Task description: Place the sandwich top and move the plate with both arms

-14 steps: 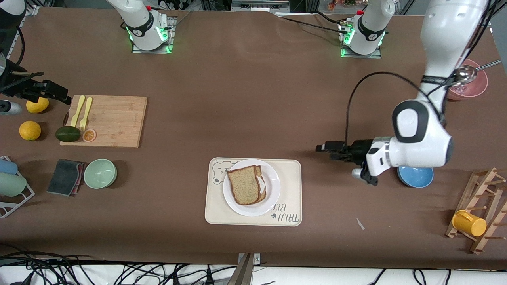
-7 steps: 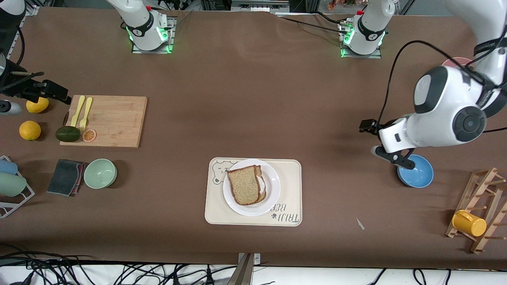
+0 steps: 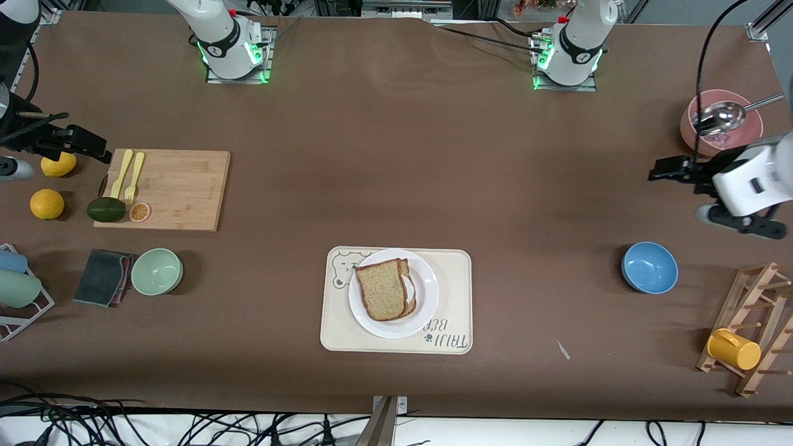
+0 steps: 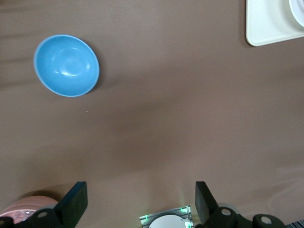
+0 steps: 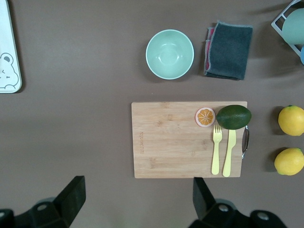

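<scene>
2 end effectors gape empty: left end effector (image 3: 663, 171) over the desk (image 3: 396, 155) by the pink bowl (image 3: 722, 131), right end effector (image 3: 93, 148) beside the cutting board (image 3: 162, 189); sandwich top (image 3: 381, 289) lies on the plate (image 3: 393, 293).

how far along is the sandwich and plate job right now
Done: the sandwich top lies on the egg slice on the plate. In hand: nothing; the left gripper is open over the table near the pink bowl, and the right gripper is open by the cutting board. Left: only drawing the left arm back; the plate sits on the tray.
</scene>
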`<state>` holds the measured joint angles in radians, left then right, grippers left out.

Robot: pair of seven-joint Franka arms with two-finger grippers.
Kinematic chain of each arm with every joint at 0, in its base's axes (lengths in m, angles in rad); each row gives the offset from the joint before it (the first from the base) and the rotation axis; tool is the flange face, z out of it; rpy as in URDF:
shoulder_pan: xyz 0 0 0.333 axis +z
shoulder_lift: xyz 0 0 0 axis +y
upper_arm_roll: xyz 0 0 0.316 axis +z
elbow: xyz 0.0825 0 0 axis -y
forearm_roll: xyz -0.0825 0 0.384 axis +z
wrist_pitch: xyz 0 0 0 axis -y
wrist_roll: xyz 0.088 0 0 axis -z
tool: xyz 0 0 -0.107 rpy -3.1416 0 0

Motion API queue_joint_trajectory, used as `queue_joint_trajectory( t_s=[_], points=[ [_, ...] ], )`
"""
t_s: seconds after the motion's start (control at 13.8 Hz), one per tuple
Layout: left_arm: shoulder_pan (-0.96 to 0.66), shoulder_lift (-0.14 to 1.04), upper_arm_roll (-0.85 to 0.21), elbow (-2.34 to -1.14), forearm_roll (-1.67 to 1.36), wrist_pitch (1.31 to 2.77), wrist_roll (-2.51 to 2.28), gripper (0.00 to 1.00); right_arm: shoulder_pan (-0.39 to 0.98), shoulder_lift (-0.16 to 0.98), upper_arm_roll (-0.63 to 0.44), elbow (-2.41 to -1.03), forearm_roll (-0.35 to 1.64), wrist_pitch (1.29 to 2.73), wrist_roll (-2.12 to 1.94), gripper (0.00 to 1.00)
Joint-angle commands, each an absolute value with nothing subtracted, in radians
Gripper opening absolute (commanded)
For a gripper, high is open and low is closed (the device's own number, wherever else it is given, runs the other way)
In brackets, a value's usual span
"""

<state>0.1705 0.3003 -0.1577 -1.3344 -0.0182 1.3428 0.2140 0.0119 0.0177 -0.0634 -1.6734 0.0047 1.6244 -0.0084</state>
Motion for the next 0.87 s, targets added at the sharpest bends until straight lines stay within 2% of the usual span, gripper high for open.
queue_joint_trajectory(
  t_s=[0.0,0.36,0.58,0.8],
  points=[
    [0.152,0.308,-0.182,-1.278,0.095,1.319,0.176,1.0,0.009,0.012,-0.061,-1.669,0.021,1.615,-0.02,1.0],
    [0.155,0.279,-0.178,-1.256,0.113,1.351,0.106,1.0,0.008,0.012,-0.061,-1.669,0.021,1.615,-0.02,1.0],
    [0.175,0.261,-0.175,-1.32,0.112,1.448,0.118,1.0,0.008,0.012,-0.061,-1.669,0.021,1.615,-0.02,1.0],
    [0.161,0.189,-0.143,-1.455,0.055,1.583,0.118,1.0,0.009,0.014,-0.06,-1.669,0.02,1.615,-0.02,1.0]
  ],
)
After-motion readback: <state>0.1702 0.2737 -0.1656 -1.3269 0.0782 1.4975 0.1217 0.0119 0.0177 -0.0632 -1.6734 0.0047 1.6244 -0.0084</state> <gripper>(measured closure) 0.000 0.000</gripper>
